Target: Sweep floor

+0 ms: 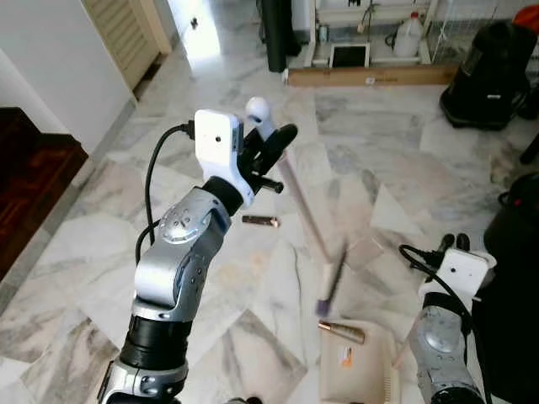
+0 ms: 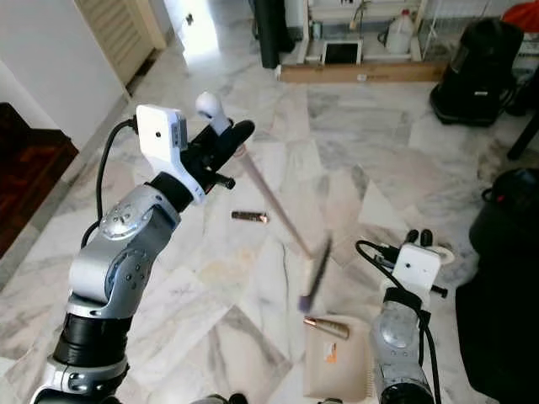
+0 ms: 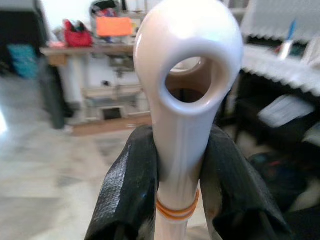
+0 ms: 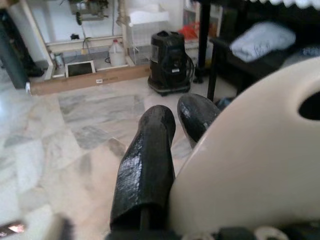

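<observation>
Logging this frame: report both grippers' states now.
Left gripper: shut on the broom handle.
Right gripper: holding the dustpan handle.

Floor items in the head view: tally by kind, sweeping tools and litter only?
Broom: 1, handle in the left claw
Dustpan: 1, handle held by the right claw
Copper tube: 2, one on the floor, one on the dustpan
Total: 4

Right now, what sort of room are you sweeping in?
Probably a home's living or utility area: marble-tiled floor, a louvred door, and a low shelf with a jug along the far wall.
</observation>
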Controlling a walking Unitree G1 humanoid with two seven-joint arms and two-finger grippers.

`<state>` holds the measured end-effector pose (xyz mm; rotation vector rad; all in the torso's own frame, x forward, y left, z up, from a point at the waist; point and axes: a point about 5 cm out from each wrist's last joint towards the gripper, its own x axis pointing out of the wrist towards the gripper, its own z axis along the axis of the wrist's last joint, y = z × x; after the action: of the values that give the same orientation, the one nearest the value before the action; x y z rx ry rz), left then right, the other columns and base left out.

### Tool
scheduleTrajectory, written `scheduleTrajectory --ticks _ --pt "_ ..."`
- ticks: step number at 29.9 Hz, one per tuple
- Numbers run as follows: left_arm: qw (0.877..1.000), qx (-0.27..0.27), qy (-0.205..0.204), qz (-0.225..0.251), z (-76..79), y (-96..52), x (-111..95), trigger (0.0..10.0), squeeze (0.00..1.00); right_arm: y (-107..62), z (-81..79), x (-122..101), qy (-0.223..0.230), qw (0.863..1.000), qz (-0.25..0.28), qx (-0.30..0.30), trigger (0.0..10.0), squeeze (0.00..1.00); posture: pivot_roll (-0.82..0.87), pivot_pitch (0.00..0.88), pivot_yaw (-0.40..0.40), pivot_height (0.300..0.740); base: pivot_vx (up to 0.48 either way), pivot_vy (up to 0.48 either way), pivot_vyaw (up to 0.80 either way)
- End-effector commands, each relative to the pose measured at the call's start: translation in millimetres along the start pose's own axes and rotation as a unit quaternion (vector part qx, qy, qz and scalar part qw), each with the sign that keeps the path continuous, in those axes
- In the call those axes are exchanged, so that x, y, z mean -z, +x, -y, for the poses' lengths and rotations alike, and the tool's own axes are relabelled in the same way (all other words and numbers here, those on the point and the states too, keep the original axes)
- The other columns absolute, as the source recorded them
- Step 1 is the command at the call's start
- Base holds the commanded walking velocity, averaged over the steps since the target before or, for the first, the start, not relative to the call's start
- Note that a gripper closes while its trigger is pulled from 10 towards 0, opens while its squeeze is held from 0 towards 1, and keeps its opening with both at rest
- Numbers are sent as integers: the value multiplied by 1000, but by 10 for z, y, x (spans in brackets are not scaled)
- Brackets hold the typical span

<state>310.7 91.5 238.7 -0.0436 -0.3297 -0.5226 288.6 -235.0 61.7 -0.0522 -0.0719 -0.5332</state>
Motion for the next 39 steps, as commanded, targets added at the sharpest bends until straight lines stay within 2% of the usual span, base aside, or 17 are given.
scheduleTrajectory --ticks 1,3,4,6,7,9,14,15,19,22,27,31,32,35,39 --pt "998 -16 65 -15 -91 -108 162 10000 0 7 -85 23 35 999 -26 -3 10000 0 44 0 99 740 0 0 0" --pt "995 -32 86 -41 -151 -198 341 10000 0 43 -113 -14 48 999 -25 -5 10000 0 26 0 87 740 0 0 0" --pt "995 -32 86 -41 -151 -198 341 10000 0 43 -113 -14 48 999 -25 -5 10000 0 26 0 87 740 0 0 0" --pt "990 -63 102 -73 -260 -296 575 10000 0 114 -149 -65 68 997 -23 -10 10000 0 7 0 69 740 0 0 0" --pt "990 -63 102 -73 -260 -296 575 10000 0 114 -149 -65 68 997 -23 -10 10000 0 7 0 69 740 0 0 0" --pt "986 -76 112 -100 -321 -380 740 10000 0 181 -159 -136 95 995 -18 -8 10000 0 0 0 56 740 0 0 0" --pt "984 -81 114 -113 -347 -440 867 10000 0 229 -146 -166 116 993 -19 -9 10000 0 5 0 49 740 0 0 0" --pt "985 -75 109 -110 -331 -436 884 10000 0 242 -147 -180 137 990 -21 -6 10000 0 6 0 46 740 0 0 0" --pt "988 -74 101 -96 -300 -390 893 10000 0 249 -167 -179 146 989 -23 -12 10000 0 12 0 40 740 0 0 0" --pt "991 -69 93 -63 -257 -256 816 10000 0 234 -242 -184 161 986 -27 -26 10000 0 10 0 33 740 0 0 0" --pt "994 -55 74 -50 -212 -166 783 10000 0 238 -287 -209 169 985 -24 -36 10000 0 -2 0 37 740 0 0 0" --pt "997 -42 7 -61 -158 -89 799 10000 0 245 -290 -224 175 984 -21 -36 10000 0 -6 0 37 740 0 0 0" --pt "997 -42 7 -61 -158 -89 799 10000 0 245 -290 -224 175 984 -21 -36 10000 0 -6 0 37 740 0 0 0" --pt "996 -59 -28 -57 -196 -63 802 10000 0 245 -300 -222 179 983 -23 -38 10000 0 -4 0 38 740 0 0 0" --pt "996 -78 -40 -35 -258 -25 726 10000 0 264 -328 -253 183 982 -21 -41 10000 0 -2 0 38 740 0 0 0"
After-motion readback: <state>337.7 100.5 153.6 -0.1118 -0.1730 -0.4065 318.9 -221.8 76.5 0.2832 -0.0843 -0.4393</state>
